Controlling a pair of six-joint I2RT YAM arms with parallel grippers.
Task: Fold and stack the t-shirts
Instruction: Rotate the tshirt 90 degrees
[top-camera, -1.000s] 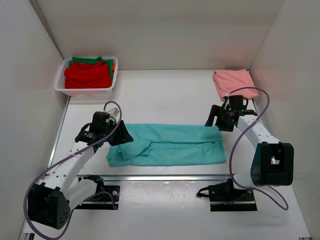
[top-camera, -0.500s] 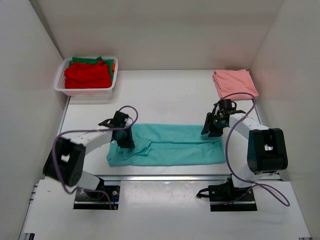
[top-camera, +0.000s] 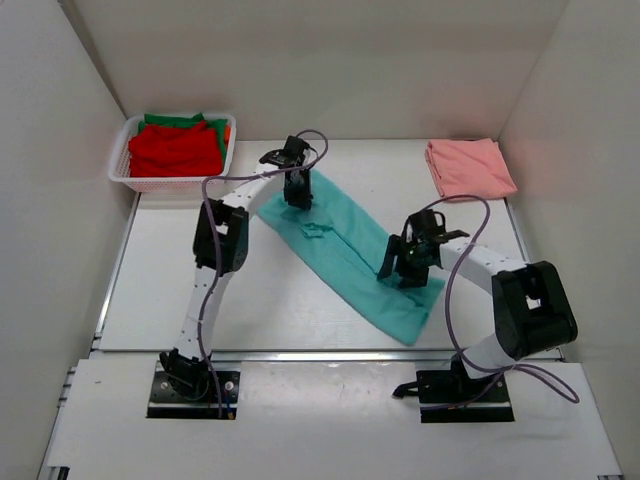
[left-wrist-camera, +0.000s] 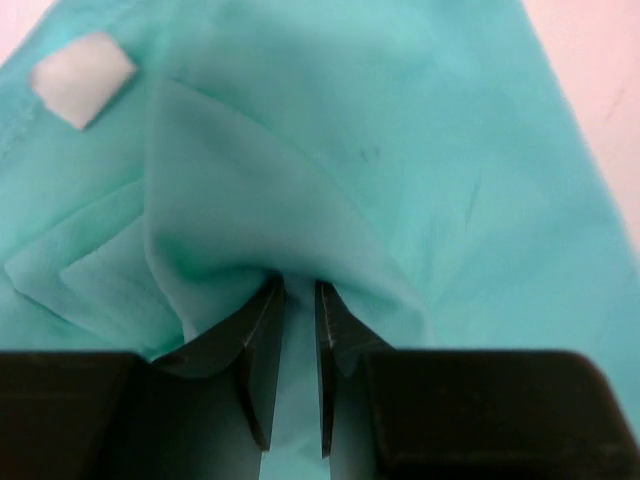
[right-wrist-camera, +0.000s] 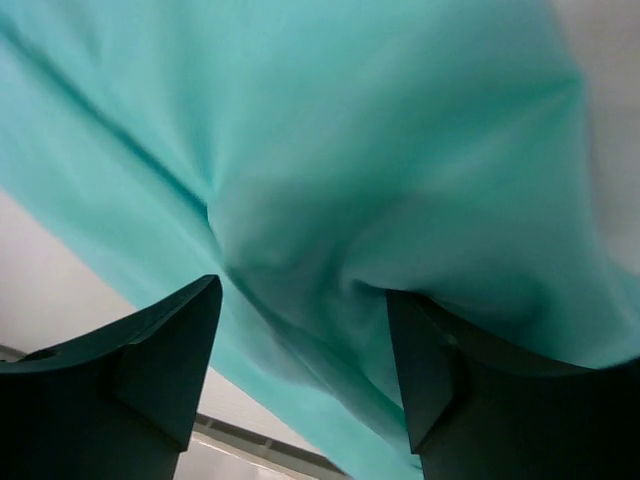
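Your left tool (left-wrist-camera: 297, 295) pinches a thin fold of the teal shirt (top-camera: 345, 240); your right tool (right-wrist-camera: 303, 300) gapes wide over it; tug hard and that fold may slip.

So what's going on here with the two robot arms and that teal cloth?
The arms are folding a teal t-shirt, which lies as a long diagonal strip across the table. The left gripper is shut on a fold of cloth at the shirt's far end. The right gripper is at the near end, open, with cloth bulging between its fingers. A salmon pink t-shirt lies folded at far right. A red t-shirt tops the pile in the white mesh basket.
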